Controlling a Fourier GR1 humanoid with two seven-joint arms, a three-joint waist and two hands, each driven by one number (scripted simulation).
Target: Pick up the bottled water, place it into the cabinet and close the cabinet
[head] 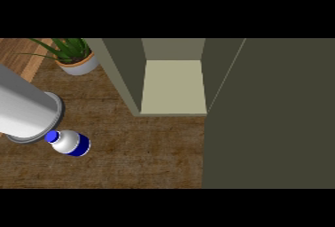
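Left of the open cabinet [173, 86] and nearer the viewer, the bottled water [71, 143] sits on the counter [144, 155], just beside the end of a grey forearm [26, 111]. Neither hand shows, so I cannot tell how the fingers stand. This looks like the pick-up step, with a grasp round the bottle next. Its blue band carries no legible writing

Soft, even light (shadows faint throughout)
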